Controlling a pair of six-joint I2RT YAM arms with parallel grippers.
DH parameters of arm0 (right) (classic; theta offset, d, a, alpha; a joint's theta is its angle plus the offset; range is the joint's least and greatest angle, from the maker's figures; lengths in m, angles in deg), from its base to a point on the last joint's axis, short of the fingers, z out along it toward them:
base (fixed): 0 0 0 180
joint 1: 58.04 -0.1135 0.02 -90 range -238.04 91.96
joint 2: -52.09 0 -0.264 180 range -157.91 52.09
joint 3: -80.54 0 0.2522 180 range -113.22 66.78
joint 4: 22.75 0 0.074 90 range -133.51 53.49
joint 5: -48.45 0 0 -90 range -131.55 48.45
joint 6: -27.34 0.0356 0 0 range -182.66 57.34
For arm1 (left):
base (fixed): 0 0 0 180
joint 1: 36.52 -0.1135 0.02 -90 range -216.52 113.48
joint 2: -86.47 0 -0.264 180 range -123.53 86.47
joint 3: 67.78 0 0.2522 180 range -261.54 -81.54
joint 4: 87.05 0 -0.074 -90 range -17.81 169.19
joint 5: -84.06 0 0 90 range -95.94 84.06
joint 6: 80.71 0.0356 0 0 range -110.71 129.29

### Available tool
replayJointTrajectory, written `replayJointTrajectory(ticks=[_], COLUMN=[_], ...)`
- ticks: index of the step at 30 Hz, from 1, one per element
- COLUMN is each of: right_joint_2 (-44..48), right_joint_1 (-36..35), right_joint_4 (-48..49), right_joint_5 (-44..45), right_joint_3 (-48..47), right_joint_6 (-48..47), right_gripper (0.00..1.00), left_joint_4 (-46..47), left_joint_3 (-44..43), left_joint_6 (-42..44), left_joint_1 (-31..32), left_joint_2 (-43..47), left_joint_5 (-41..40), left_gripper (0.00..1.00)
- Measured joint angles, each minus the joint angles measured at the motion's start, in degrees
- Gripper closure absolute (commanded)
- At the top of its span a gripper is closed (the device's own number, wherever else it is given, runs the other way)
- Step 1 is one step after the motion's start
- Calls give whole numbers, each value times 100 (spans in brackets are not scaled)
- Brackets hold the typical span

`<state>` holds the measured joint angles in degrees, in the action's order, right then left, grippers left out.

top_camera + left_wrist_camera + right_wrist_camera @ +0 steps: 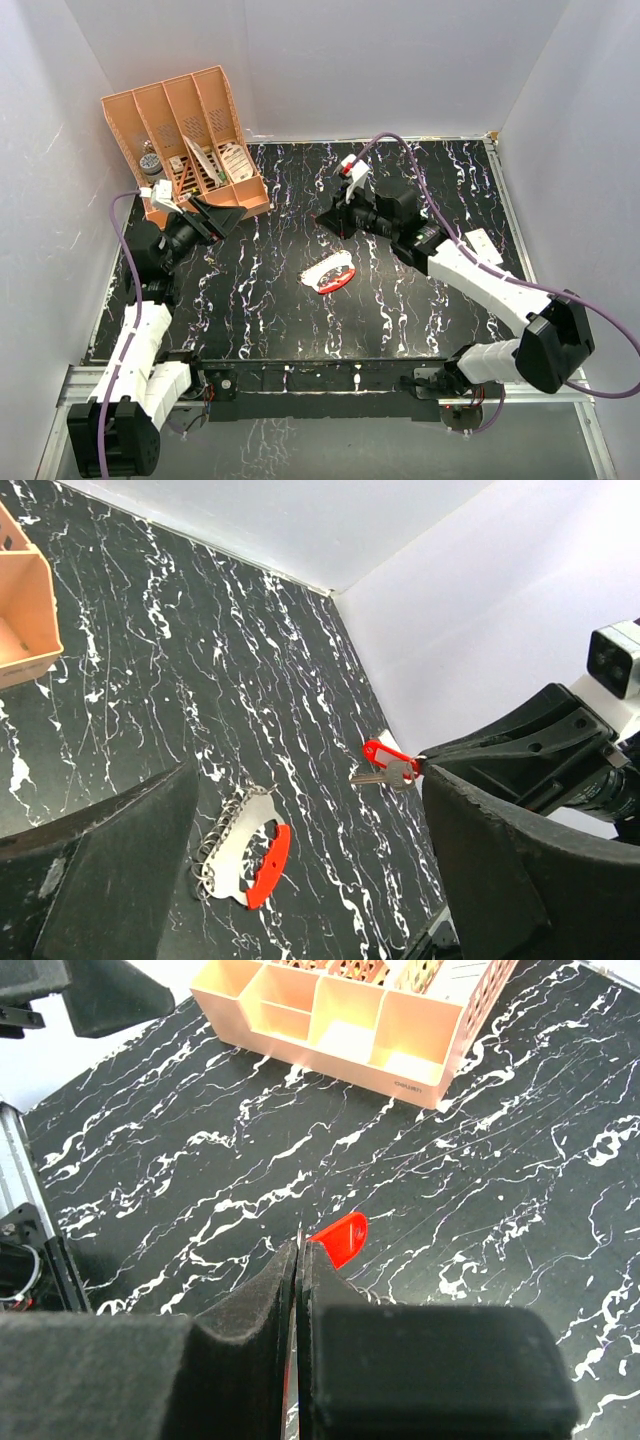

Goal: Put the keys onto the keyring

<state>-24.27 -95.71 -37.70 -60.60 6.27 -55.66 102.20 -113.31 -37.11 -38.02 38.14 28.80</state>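
Black foam pads (250,1310) of the right gripper (300,1255) press flat together, pinching the keys (340,1238). Their glossy red plastic head pokes out above the white-veined black tabletop (520,1160). Seen from above, at their 6 o'clock lies the keyring (332,272), a flat oval, half red rim, half white. The left gripper (215,215) gapes wide at 9 o'clock, beside a peach slotted organizer (185,130).

Left arm reaches up the left side, left gripper (222,216) jaws spread wide. Right arm stretches far toward centre, right gripper (328,219) pinched tight.
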Motion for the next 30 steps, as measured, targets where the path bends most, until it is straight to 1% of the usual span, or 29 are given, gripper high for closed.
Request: replayJointTrajectory(ticks=[3,6,10,12,17,23,27,30], right_joint_2=[197,481,1023,1132,1233,1672,1775,1766], right_joint_1=[101,175,192,195,203,260,490,756], right_joint_4=[157,551,1152,1211,1152,916,732,535], right_joint_5=[-118,-197,-52,133,802,1770,2046,2057], right_joint_3=[260,767,1764,1987,2017,2068,2065,2065], right_joint_6=[107,232,437,527,680,857,962,1005], right_gripper=[100,100,100,100,100,100,100,100], left_joint_4=[201,356,348,221,44,-424,-664,-763], left_joint_3=[20,59,35,-61,-376,-778,-999,-1078], left_joint_6=[-116,-170,-83,48,306,699,940,1088], left_joint_1=[76,260,761,1121,1904,2868,3257,3373], left_joint_2=[-111,-243,-527,-756,-1480,-2461,-3027,-3405], left_joint_5=[24,-11,-264,-439,-826,-1574,-2037,-2354], left_gripper=[9,9,9,10,12,15,18,19])
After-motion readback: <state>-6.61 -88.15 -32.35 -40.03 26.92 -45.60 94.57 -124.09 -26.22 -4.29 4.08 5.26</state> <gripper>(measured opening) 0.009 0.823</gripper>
